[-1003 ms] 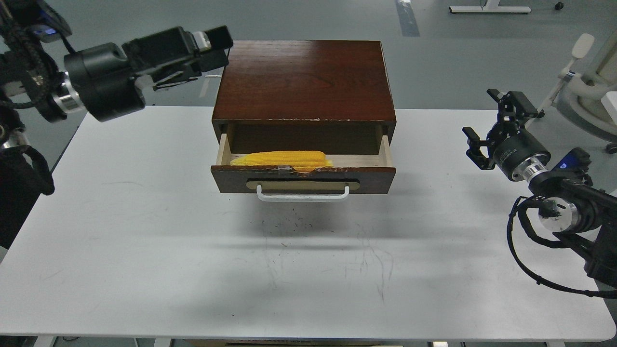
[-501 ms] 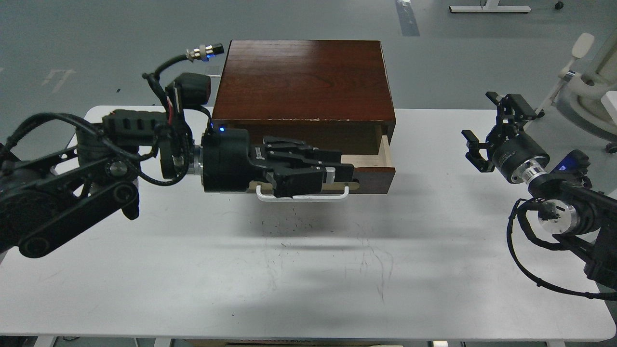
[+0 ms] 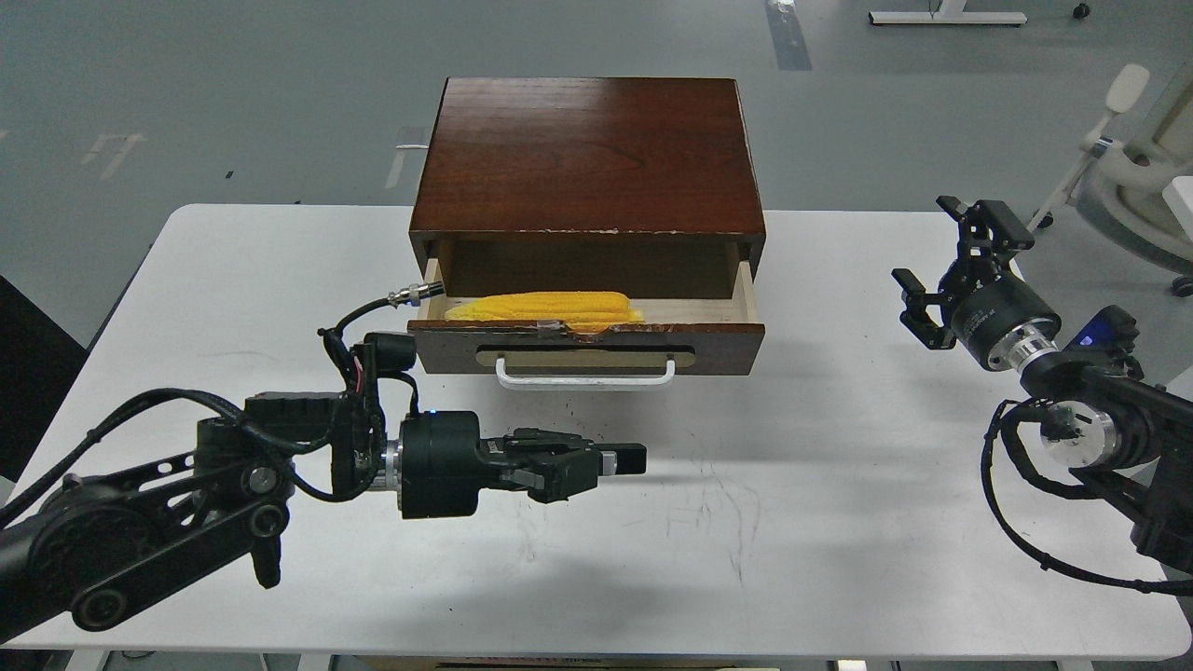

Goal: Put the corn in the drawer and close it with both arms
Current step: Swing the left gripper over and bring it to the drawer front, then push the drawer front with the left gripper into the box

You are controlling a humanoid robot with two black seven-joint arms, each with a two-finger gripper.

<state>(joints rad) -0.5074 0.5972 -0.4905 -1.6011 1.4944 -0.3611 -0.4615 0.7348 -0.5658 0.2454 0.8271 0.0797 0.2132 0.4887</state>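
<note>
The yellow corn [image 3: 545,307] lies inside the open drawer [image 3: 585,343], along its left and middle part. The drawer is pulled partway out of the dark wooden cabinet [image 3: 587,154], and its white bar handle [image 3: 585,378] faces me. My left gripper [image 3: 626,460] points right, well above the table in front of the drawer and below its handle. It is empty and touches nothing; its dark fingers overlap, so I cannot tell them apart. My right gripper [image 3: 927,244] is open and empty, well to the right of the cabinet.
The white table [image 3: 839,522] carries the cabinet at its back middle. A cable plug [image 3: 410,296] of my left arm sits close to the drawer's left front corner. A chair [image 3: 1132,186] stands beyond the table's right edge.
My left arm swung from the upper left, passed in front of the drawer, and now sits well above the table before it. The corn, drawer and right arm are nearly unchanged.
</note>
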